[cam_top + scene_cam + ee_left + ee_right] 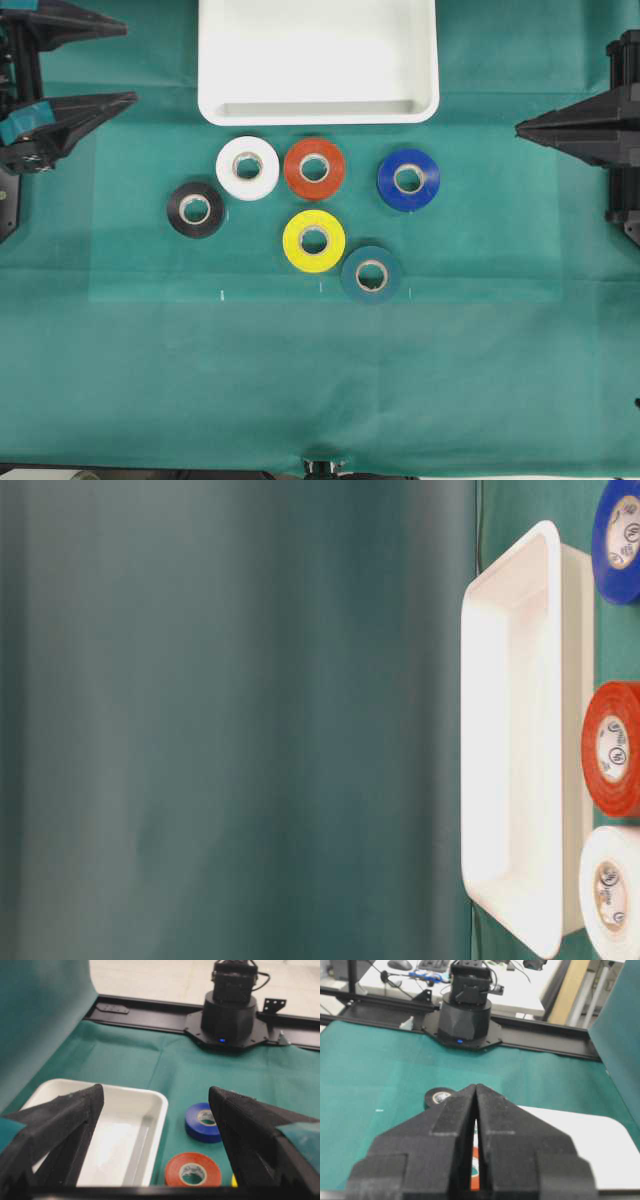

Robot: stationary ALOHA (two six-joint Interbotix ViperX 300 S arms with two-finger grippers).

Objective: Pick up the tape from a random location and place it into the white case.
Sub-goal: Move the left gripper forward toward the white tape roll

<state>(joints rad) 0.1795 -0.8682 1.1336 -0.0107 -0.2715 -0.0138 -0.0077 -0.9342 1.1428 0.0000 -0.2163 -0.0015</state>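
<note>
The approach was just starting: the left gripper (100, 65) stood wide and empty, well apart from the tape (248, 167). The right gripper (476, 1091) was closed on nothing. Next, I judged, the left must reach over the tape, then carry it to the case (318, 108).

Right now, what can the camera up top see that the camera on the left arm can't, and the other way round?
Only the overhead view shows the white tape, black roll, dark green roll and the shut right gripper. Only the left wrist view shows the other arm's base beyond the cloth. Both show the white case, orange-red roll, blue roll and open left gripper.
</note>
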